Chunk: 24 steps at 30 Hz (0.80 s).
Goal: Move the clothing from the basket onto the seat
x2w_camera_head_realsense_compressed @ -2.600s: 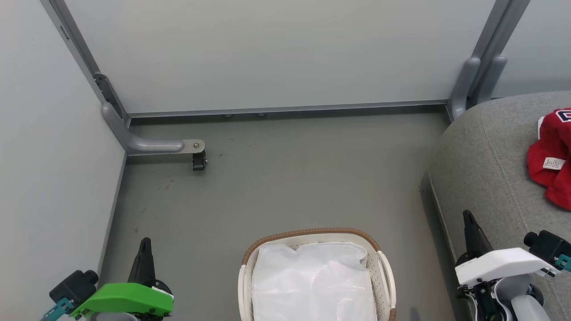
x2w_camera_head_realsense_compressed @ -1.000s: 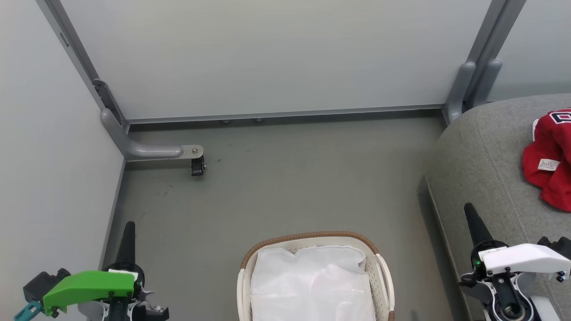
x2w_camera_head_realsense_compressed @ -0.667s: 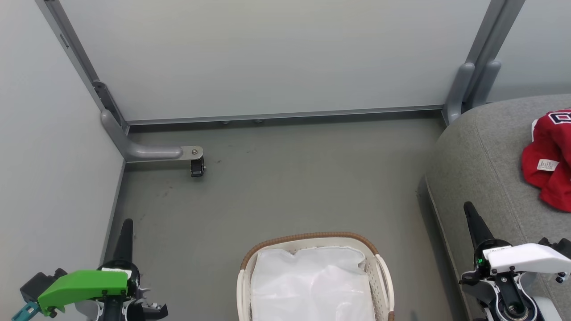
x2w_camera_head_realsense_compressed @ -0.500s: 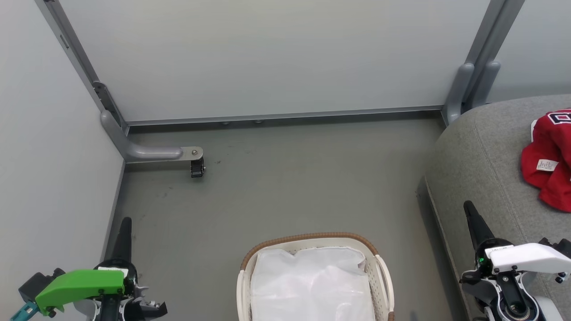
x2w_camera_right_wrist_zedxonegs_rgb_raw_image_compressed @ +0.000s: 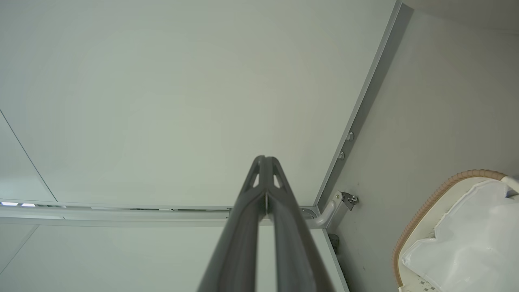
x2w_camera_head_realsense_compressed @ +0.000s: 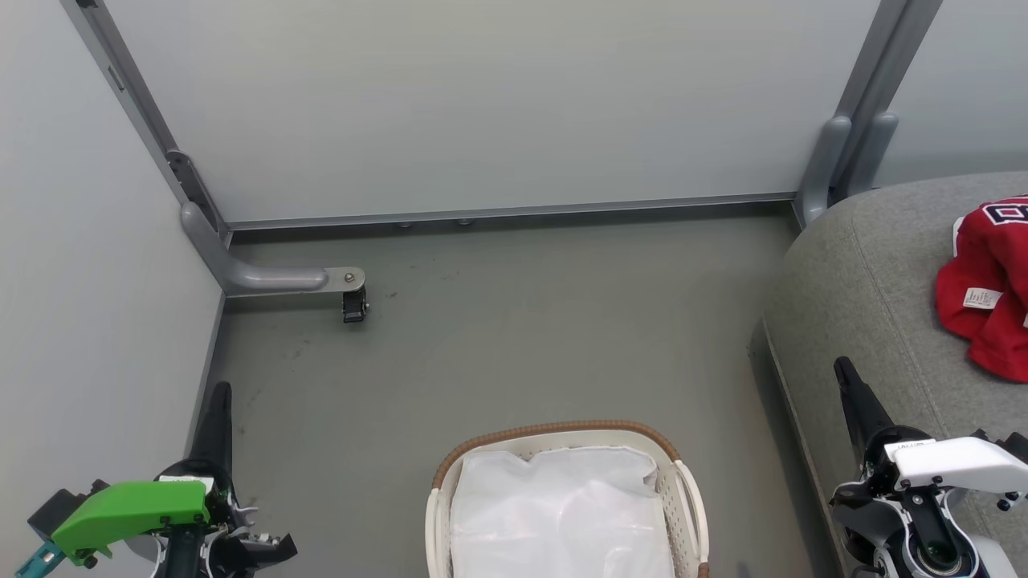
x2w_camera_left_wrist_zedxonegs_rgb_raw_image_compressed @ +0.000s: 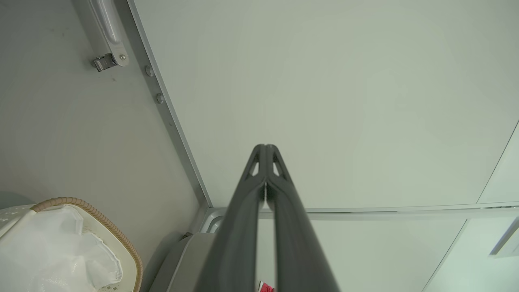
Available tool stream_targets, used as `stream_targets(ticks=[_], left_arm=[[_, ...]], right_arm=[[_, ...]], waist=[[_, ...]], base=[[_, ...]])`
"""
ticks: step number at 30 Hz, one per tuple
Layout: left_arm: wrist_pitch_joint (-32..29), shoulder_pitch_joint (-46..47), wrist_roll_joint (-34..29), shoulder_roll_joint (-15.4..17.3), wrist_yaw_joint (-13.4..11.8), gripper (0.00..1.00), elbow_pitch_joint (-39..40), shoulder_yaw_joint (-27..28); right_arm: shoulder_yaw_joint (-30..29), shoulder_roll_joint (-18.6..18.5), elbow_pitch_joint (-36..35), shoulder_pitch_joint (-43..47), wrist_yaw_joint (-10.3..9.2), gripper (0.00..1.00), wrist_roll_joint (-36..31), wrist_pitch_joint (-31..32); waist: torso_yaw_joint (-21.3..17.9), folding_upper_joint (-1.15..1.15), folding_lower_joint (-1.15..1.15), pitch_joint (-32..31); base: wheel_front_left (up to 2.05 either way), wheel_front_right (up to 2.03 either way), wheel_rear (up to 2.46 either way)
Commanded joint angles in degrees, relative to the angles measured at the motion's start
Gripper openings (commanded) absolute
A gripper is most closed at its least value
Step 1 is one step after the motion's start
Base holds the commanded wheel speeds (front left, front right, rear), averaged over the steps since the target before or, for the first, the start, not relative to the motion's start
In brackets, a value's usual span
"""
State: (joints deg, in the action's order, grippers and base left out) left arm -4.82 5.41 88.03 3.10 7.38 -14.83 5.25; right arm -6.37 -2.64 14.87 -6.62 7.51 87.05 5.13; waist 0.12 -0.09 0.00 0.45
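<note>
The red clothing (x2w_camera_head_realsense_compressed: 986,285) with a small white tag lies bunched on the grey seat (x2w_camera_head_realsense_compressed: 875,305) at the right edge of the head view. The white basket (x2w_camera_head_realsense_compressed: 691,498) with its brown woven rim stands on the floor at bottom centre, and inside it I see just a white liner (x2w_camera_head_realsense_compressed: 562,514). My left gripper (x2w_camera_head_realsense_compressed: 220,393) is shut and holds nothing, low at the left beside the wall. Over the seat's front edge at the lower right, my right gripper (x2w_camera_head_realsense_compressed: 843,371) is shut and holds nothing. The wrist views show the left gripper (x2w_camera_left_wrist_zedxonegs_rgb_raw_image_compressed: 265,147) and the right gripper (x2w_camera_right_wrist_zedxonegs_rgb_raw_image_compressed: 264,158) with fingers pressed together.
Pale partition panels close off the back and left, with grey metal frame posts (x2w_camera_head_realsense_compressed: 851,152) in the corners. A bracket foot with a small black caster (x2w_camera_head_realsense_compressed: 353,303) sticks out onto the grey floor (x2w_camera_head_realsense_compressed: 514,337) at the back left.
Both arms have moved up slightly in the head view and turned at the wrist. The view has shifted slightly, which is the camera moving. The clothing, basket and seat have not moved.
</note>
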Motion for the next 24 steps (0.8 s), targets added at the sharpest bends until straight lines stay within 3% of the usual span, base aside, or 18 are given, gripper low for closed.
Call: stream_targets(ticks=[1,12,24], left_arm=[[-0.3,1.1,1.2,0.3,0.2,0.00,0.5,0.3],[-1.5,1.2,4.9,0.3,0.2,0.00,1.0,1.0],[-1.6,1.2,4.7,0.2,0.2,0.00,0.9,1.0]], right_arm=[[-0.2,-0.4,-0.5,0.5,-0.03,0.00,1.4,0.5],[-0.3,-0.4,-1.0,0.7,-0.04,0.00,5.5,1.7],[-0.3,-0.4,-1.0,0.7,-0.04,0.00,5.4,1.6]], waist=[[0.0,0.08,0.00,0.0],[-0.1,0.09,0.00,-0.3],[-0.1,0.09,0.00,-0.3]], base=[[0.00,0.00,0.00],[0.00,0.00,0.00],[0.00,0.00,0.00]])
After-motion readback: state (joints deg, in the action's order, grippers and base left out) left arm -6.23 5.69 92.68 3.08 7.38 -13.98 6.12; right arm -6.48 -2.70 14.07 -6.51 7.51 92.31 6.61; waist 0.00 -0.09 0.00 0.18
